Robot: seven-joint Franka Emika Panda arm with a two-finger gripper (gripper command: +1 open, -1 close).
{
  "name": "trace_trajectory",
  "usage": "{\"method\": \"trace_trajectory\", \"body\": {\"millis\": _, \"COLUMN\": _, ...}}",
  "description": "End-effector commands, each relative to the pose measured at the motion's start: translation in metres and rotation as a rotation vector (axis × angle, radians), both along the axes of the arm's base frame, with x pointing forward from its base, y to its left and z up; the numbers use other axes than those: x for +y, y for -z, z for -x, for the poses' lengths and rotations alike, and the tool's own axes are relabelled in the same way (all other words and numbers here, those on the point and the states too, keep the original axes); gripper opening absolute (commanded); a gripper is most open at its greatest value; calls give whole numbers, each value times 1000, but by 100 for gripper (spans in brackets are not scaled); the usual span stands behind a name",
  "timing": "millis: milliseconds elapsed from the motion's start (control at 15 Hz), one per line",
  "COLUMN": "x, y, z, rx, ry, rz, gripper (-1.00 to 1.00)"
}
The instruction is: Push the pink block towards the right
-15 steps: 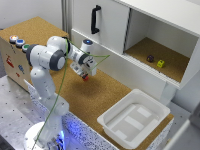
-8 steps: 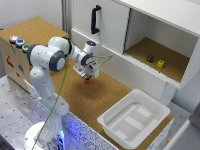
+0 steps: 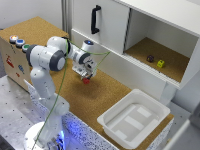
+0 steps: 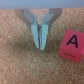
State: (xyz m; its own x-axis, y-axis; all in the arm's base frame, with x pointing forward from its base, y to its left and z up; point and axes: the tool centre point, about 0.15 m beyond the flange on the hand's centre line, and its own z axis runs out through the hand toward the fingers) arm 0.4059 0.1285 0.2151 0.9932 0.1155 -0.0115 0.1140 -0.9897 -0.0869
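The pink block (image 3: 86, 80) is a small reddish-pink cube on the cork tabletop; in the wrist view the pink block (image 4: 72, 44) shows a black letter A on its top face. My gripper (image 3: 83, 74) hangs low over the cork right beside it. In the wrist view the gripper (image 4: 40, 46) has its two fingers pressed together, shut on nothing, with the block a short gap off to one side and not touching.
A white tray (image 3: 131, 119) sits on the cork toward the exterior view's right. The open cabinet shelf (image 3: 170, 70) behind holds a dark purple block (image 3: 150, 58) and a yellow-green block (image 3: 160, 63). A cabinet door with a black handle (image 3: 94, 20) stands just behind the gripper.
The gripper has come down toward the cork and now sits next to the pink block. The block has not visibly moved.
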Motion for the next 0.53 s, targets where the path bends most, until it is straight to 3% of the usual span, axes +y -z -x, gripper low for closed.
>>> {"method": "trace_trajectory", "body": {"millis": 0, "x": -5, "y": -6, "z": 12, "rx": -187, "ry": 149, "rz": 131, "gripper": -100}}
{"method": "trace_trajectory", "body": {"millis": 267, "x": -27, "y": 0, "z": 19, "rx": -193, "ry": 272, "rz": 191, "gripper": -100}}
{"method": "trace_trajectory", "body": {"millis": 467, "x": -37, "y": 9, "z": 14, "rx": -182, "ry": 355, "rz": 177, "gripper": -100}}
